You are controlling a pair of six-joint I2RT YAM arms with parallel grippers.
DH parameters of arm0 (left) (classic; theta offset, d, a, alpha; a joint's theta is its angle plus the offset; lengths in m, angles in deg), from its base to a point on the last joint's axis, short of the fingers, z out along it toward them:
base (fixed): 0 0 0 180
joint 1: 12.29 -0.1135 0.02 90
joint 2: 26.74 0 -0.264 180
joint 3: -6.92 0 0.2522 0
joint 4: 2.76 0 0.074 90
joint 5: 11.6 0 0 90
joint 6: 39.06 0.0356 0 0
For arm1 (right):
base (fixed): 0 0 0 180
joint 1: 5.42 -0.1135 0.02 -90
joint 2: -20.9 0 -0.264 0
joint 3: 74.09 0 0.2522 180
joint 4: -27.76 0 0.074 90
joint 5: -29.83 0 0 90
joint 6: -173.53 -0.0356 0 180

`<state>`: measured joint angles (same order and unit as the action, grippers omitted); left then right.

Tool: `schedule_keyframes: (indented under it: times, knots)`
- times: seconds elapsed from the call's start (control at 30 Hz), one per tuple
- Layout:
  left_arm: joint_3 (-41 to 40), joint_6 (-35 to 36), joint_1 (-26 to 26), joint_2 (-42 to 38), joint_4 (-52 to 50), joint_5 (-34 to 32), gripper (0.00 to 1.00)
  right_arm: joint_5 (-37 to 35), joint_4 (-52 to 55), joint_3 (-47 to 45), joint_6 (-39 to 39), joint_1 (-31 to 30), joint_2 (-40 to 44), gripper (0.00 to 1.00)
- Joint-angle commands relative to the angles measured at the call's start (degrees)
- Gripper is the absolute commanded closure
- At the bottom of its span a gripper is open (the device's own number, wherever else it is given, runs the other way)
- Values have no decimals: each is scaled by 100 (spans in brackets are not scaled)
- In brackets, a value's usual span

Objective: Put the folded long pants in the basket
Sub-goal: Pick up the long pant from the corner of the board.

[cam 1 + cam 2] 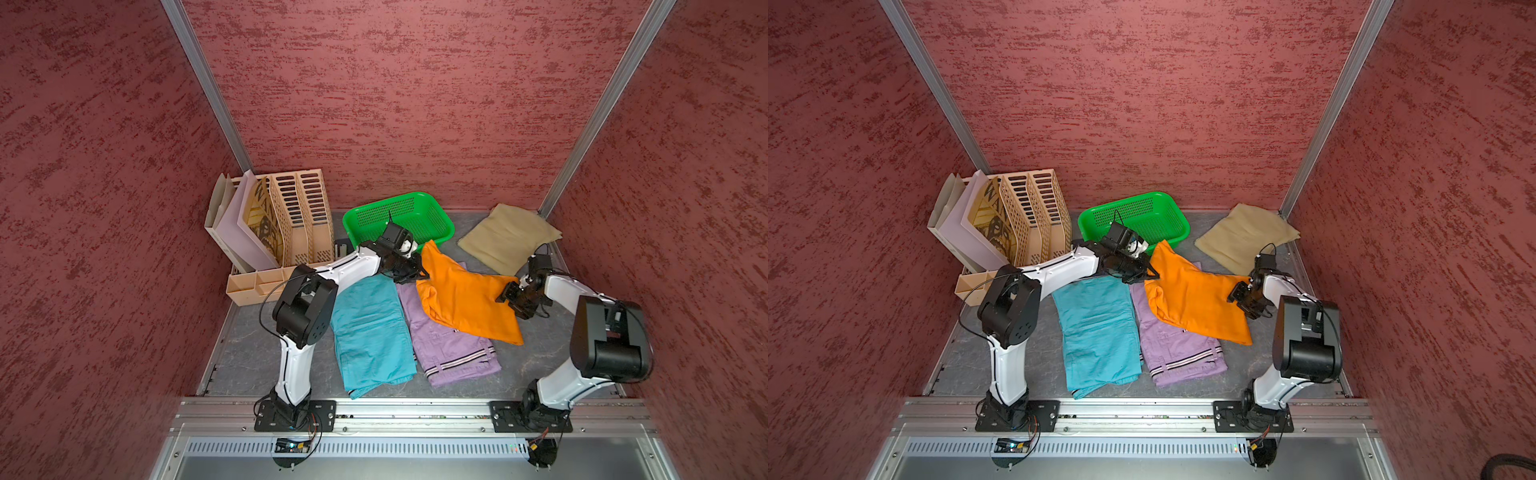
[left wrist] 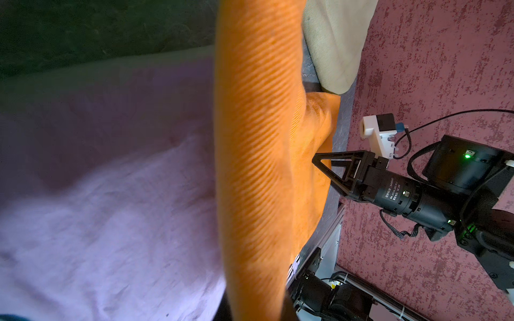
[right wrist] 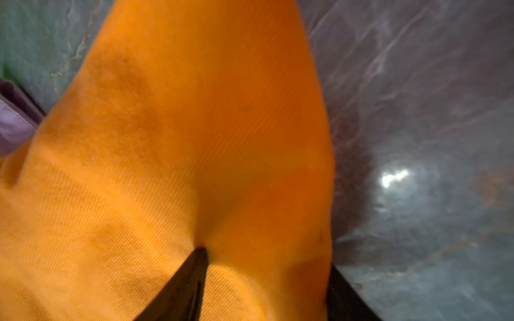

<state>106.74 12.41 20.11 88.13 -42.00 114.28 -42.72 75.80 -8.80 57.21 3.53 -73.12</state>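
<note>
At the middle of the tabletop, the orange pants hang between both arms: the left hand is clamped on one edge, the right hand is still closing on the opposite one, probably to carry them flat to the basket by the far edge.

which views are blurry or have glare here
Both top views: sharp, evenly lit. Left wrist view: the orange pants are soft close up, while the right claw is crisp. Right wrist view: mostly blurred, with a bright glare spot on the tabletop.
</note>
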Motion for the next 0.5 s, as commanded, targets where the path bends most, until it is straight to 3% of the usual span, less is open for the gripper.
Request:
schedule_keyframes:
  times: [0.0, 0.1, 0.23, 0.47]
  knots:
    - [-28, 53, -59, 114, 343, -58, 100, 433, 12, -253, 94, -261, -469, 48]
    - [-24, 35, -50, 132, 362, -47, 100, 444, -28, -257, 106, -270, -461, 66]
    - [-11, -35, -32, 119, 454, 71, 100, 489, -184, -314, 111, -266, -414, 100]
    - [172, -45, 162, -123, 489, 368, 100, 314, -223, -368, -61, -269, 607, 100]
